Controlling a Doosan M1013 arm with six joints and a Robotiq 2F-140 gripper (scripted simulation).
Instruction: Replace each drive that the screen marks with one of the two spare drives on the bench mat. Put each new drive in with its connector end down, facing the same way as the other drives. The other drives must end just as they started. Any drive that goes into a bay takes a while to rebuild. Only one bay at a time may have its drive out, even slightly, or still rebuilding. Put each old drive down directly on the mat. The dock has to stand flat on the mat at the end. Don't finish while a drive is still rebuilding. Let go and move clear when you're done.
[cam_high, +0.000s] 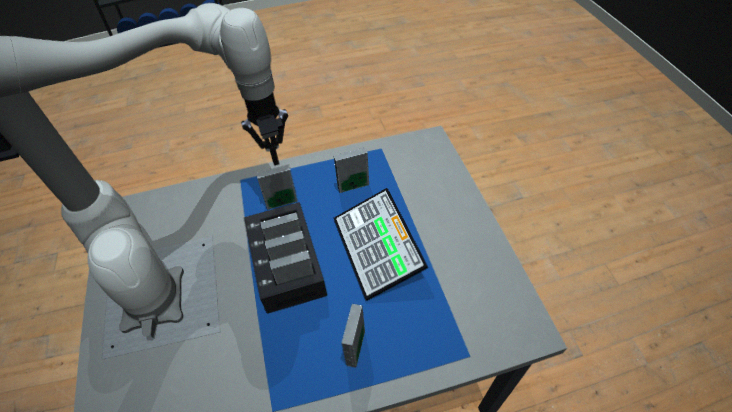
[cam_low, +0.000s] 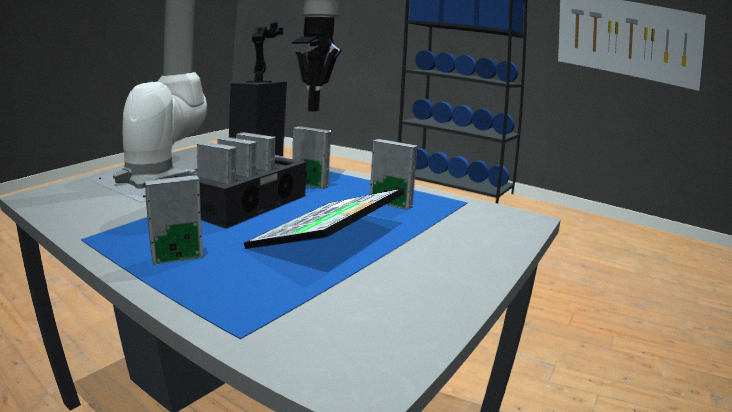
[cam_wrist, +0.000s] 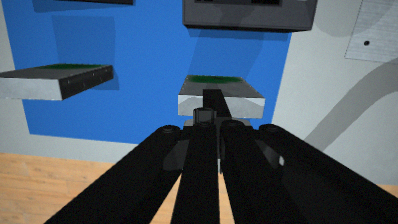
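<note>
Drives (cam_high: 277, 188) (cam_low: 311, 156) (cam_wrist: 221, 96) stand below the closed, empty end effector (cam_high: 275, 162) (cam_low: 313, 109) (cam_wrist: 211, 104), which points downward above the mat's edge.

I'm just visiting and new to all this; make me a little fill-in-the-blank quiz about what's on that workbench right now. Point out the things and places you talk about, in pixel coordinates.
1. The dock (cam_high: 291, 302) (cam_low: 215, 210) holds ____ drives.
2. The bench mat (cam_high: 317, 378) (cam_low: 240, 307) under the dock is ____ in colour.
3. Outside the dock, ____ drives stand upright on the mat.
4. The fingers of the gripper (cam_high: 275, 162) (cam_low: 313, 108) (cam_wrist: 215, 95) are ____, with nothing between them.

Missing words: three; blue; three; shut
</note>
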